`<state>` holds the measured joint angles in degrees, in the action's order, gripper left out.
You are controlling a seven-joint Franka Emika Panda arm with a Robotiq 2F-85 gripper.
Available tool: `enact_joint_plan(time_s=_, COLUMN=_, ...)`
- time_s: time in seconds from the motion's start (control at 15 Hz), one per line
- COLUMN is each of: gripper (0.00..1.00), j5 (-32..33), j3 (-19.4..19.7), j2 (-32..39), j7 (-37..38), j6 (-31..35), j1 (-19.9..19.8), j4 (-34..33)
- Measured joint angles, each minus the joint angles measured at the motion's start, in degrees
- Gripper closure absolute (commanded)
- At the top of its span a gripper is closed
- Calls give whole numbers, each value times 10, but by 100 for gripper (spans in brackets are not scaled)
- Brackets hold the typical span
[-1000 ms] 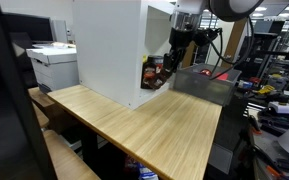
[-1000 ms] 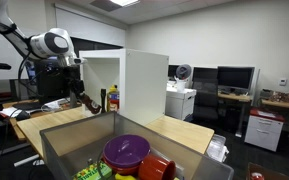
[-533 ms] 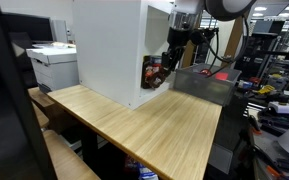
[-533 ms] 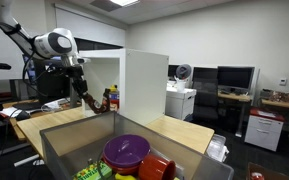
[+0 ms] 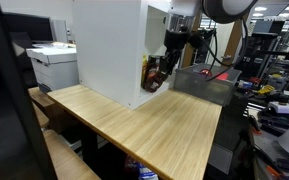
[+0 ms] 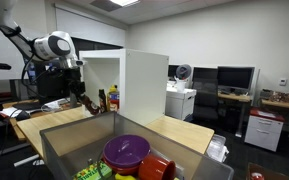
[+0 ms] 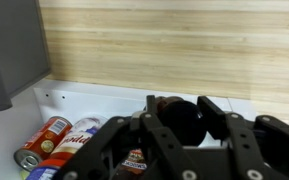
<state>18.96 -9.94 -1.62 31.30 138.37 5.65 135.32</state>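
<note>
In the wrist view your jaws cover most of the packet at 6 o'clock. The cans at 8 o'clock run under them and off the bottom edge. The jaws grip the dark round thing. In both exterior views the shelf goods are too small to name.

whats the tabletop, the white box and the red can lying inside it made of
Tabletop: seemingly light wood or wood-look laminate, with long grain streaks and plank seams and a soft satin sheen.
White box: probably painted or laminated board, given its flat, smooth, matte panels with crisp edges.
Red can: likely metal, judging by the silvery rim at its end, under a glossy printed label.
</note>
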Motion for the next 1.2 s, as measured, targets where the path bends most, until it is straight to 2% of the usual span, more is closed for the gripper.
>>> enact_joint_plan(time_s=1.2, gripper=80, j5=-2, j3=6, j2=23, j7=-7, j6=0, j1=10, j4=-28)
